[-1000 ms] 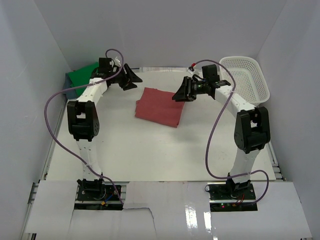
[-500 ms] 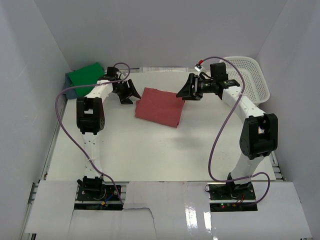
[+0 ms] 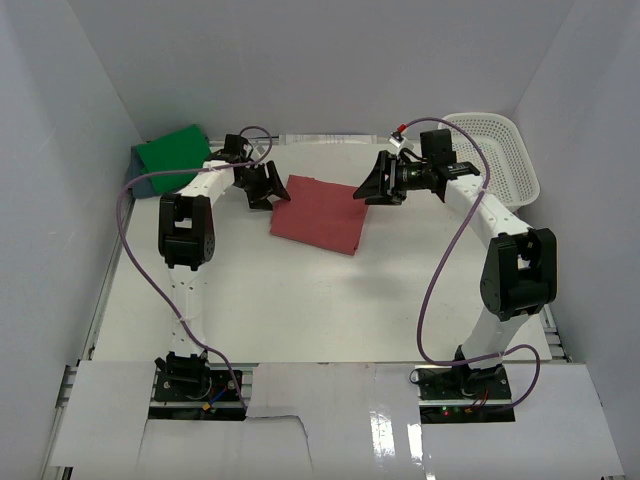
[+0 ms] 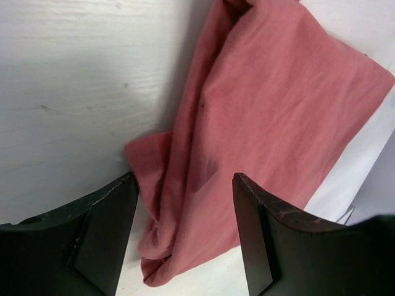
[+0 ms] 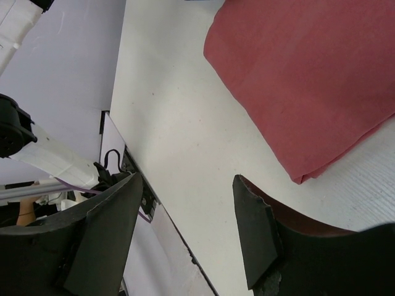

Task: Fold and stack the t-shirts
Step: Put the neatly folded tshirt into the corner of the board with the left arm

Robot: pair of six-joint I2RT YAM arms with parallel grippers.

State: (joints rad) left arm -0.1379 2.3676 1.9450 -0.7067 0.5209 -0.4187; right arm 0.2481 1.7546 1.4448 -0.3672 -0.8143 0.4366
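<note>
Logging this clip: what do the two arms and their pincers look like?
The left arm and right arm match: white tubular links, chunky black joint housings. The left pincer and right pincer are black, each with two broad wedge-shaped fingers. A loose purple cable loops along each arm.

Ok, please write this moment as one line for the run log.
red t-shirt: folded | left gripper: open, at its left edge | right gripper: open, empty, near its right corner | green t-shirt: far-left corner
</note>
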